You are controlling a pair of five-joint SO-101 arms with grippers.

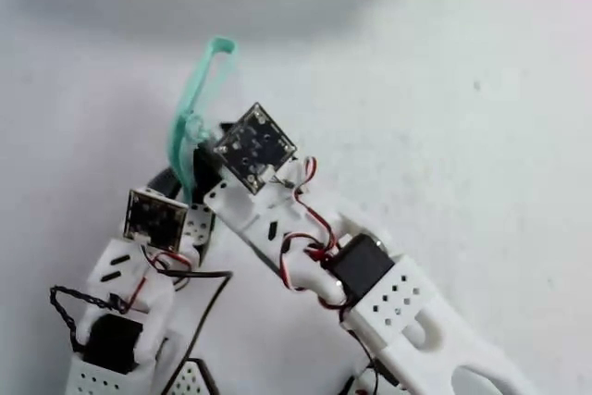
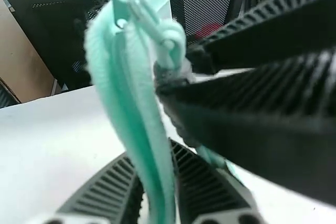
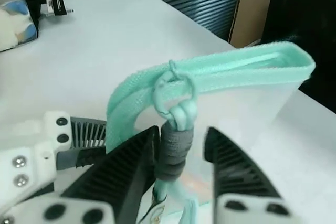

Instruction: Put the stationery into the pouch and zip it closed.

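Two pincers: left pincer [image 2: 152, 161] clamps the pouch [image 2: 131, 103], right pincer [image 3: 181, 132] gapes around its zipper pull [image 3: 173, 156].

pouch [image 1: 178, 141] base hidden beneath arms [image 1: 277, 219], contents unseen

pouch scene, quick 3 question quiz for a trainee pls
1. True or false: the pouch lies untouched, with both arms parked well away from it.
2. Which part of the pouch is the right gripper lined up on?
A) a side seam far from the zip
B) the grey zip pull
C) a carry strap
3. Fill the blank: the pouch edge clamped in the left gripper is ___ in colour.

Key: 1 false; 2 B; 3 teal
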